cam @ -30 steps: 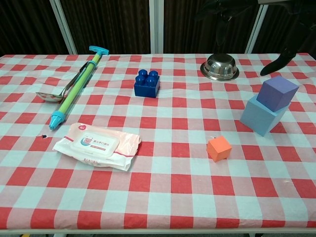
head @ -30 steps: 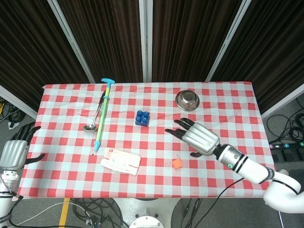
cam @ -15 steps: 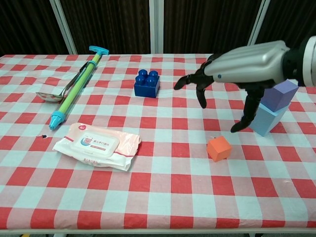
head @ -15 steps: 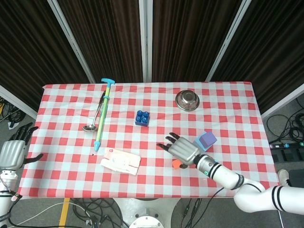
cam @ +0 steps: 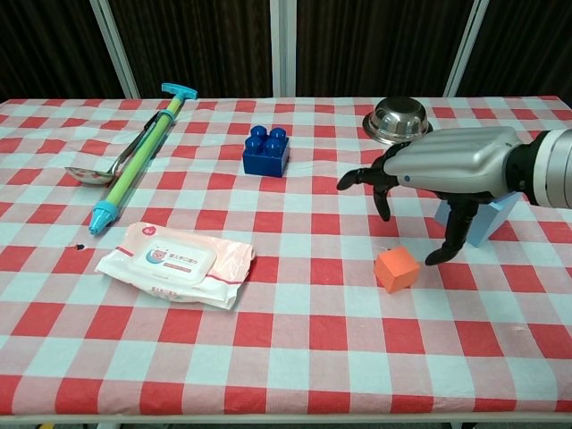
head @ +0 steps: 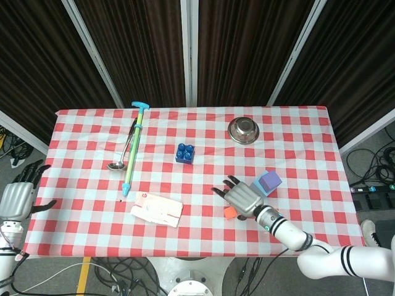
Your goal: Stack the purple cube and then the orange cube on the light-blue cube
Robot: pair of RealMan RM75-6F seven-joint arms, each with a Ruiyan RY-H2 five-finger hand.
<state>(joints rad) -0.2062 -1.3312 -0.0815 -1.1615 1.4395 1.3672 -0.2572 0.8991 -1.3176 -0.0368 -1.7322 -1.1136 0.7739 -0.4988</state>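
Observation:
The purple cube [head: 270, 180] sits on the light-blue cube [head: 258, 187] at the table's right side. In the chest view only part of the light-blue cube [cam: 491, 220] shows behind my right hand. The orange cube [cam: 397, 268] lies on the cloth in front of the stack, partly covered by the hand in the head view [head: 229, 213]. My right hand [cam: 444, 165] hovers just above and behind the orange cube, fingers spread and holding nothing, with the thumb tip down beside the cube's right side. My left hand [head: 18, 198] hangs open beyond the table's left edge.
A dark-blue toy brick [cam: 265, 150] stands mid-table and a steel bowl [cam: 396, 119] behind the right hand. A pack of wet wipes [cam: 174, 261] lies front left. A green pump [cam: 143, 152] and a ladle [cam: 98, 170] lie at the far left.
My right hand has swung from above the stacked cubes down and toward the orange cube, now low over it. The cubes and the left hand have stayed put.

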